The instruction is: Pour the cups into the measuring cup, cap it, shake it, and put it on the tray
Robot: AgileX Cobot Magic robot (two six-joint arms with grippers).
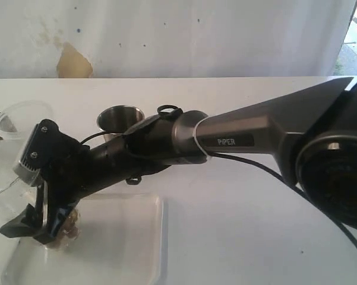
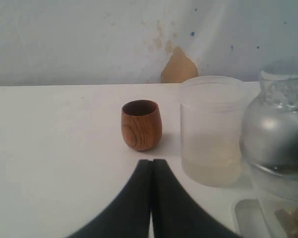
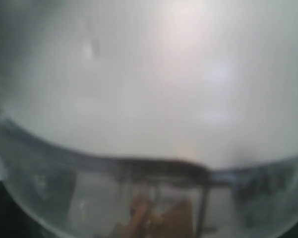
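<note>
The measuring cup (image 2: pixel 275 134), clear with its dome cap on, stands over the white tray (image 1: pixel 130 249). Brown bits lie in its base (image 1: pixel 68 230). My right gripper (image 1: pixel 38 228) reaches across from the right and holds the cup from the side, a finger on each side. The right wrist view is filled by the blurred dome cap (image 3: pixel 149 99), and the fingers show at the lower corners there. The wooden cup (image 2: pixel 141 124) stands upright just ahead of my left gripper (image 2: pixel 152 161), which is shut and empty. The steel tumbler (image 1: pixel 120 120) stands behind the right arm.
A frosted unmarked plastic cup (image 2: pixel 213 131) stands between the wooden cup and the measuring cup, also in the exterior view (image 1: pixel 24 119). The right forearm (image 1: pixel 237 136) spans the table from the right. A white wall backs the table.
</note>
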